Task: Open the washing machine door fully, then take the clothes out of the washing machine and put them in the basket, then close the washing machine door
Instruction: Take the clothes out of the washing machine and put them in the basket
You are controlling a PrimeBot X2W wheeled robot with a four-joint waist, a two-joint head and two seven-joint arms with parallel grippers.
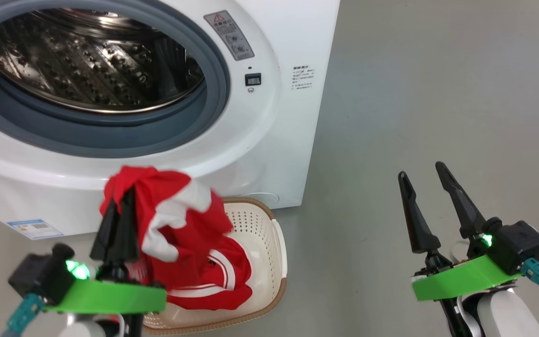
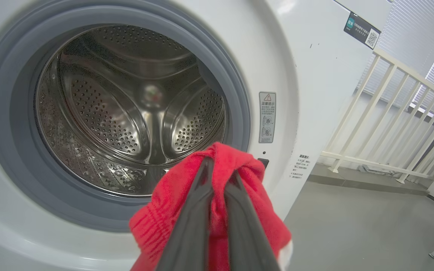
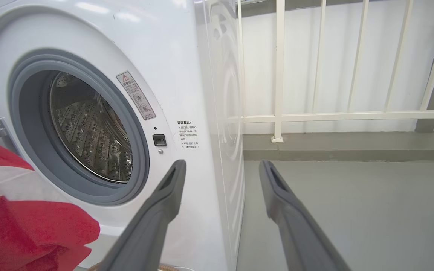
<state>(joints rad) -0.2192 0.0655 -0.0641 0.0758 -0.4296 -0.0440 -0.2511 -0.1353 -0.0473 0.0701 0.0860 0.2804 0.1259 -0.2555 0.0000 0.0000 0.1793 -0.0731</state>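
One warning sticker, text illegible | left gripper clamps clothes over basket | right gripper spread wide

A plain grey floor was seen spread from twelve to five o'clock in the head view. In the left wrist view, a cream-white railing was set at three o'clock, backed by pale window blinds at two o'clock.

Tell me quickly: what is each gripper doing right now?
Left gripper: shut on the clothes, over the basket.
Right gripper: open, holding nothing.
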